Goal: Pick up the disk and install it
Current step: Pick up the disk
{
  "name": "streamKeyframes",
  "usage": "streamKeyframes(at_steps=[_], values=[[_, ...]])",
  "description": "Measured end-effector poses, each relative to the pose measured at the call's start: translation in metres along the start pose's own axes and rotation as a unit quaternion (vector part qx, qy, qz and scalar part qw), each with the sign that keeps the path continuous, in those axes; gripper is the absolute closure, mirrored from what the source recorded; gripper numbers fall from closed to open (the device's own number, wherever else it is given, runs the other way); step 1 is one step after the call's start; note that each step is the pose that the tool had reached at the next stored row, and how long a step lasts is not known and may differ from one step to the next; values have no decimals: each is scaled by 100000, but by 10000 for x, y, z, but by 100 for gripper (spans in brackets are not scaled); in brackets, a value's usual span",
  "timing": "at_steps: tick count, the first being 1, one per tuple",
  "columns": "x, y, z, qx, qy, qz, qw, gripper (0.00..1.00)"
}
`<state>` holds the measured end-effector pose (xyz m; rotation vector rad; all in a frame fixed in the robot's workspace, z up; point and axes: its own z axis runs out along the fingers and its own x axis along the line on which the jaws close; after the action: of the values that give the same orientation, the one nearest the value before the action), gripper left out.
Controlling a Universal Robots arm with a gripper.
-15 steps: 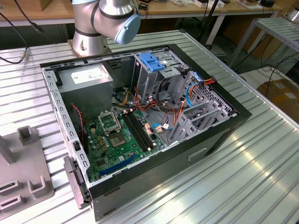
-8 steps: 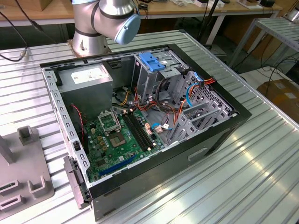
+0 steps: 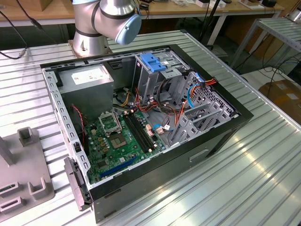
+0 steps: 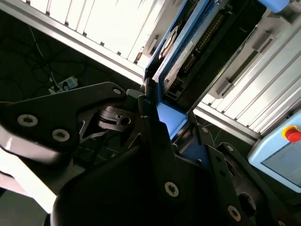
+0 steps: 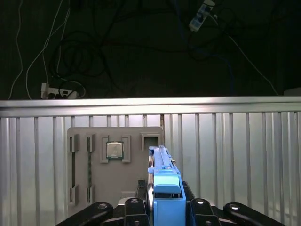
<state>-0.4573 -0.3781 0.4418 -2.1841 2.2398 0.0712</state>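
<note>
Pinching the disk (image 5: 162,174) by its blue carrier frame, the gripper (image 5: 165,207) has its black fingers (image 5: 134,208) pressed against both sides of the frame, so the disk stands on edge between them. In the second wrist view the disk (image 4: 181,61) shows its flat face with the pale label and a dark connector edge, and the gripper (image 4: 169,120) closes on the blue end of the frame. Beyond the disk, in the first wrist view, a grey fixture plate (image 5: 94,188) lies on the slatted aluminium table (image 5: 235,160), and a processor chip (image 5: 114,150) sits in one of the plate's pockets. The disk hangs well above this plate and does not touch it. A power strip (image 5: 56,89) lies on the dark floor past the far edge of the table. In the exterior view an open computer case (image 3: 221,141) lies on its side in the middle of the table (image 3: 263,179), with the green motherboard (image 3: 117,141) at its near side. The grey power-supply box (image 3: 87,80) is toward the exterior view's left far corner. The metal drive cage (image 3: 157,82) with a blue clip (image 3: 153,61) on top is at the far side. The base of the robot arm (image 3: 108,19) stands just behind the case. A grey moulded holder (image 3: 23,179) rests at the exterior view's left near edge, well apart from the case.
</note>
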Motion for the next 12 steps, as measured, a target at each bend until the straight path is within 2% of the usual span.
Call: streamKeyframes(at_steps=[6, 12], values=[[-4, 2, -90, -35, 4, 2, 100000, 63], [-4, 2, -93, -35, 2, 1, 100000, 63]])
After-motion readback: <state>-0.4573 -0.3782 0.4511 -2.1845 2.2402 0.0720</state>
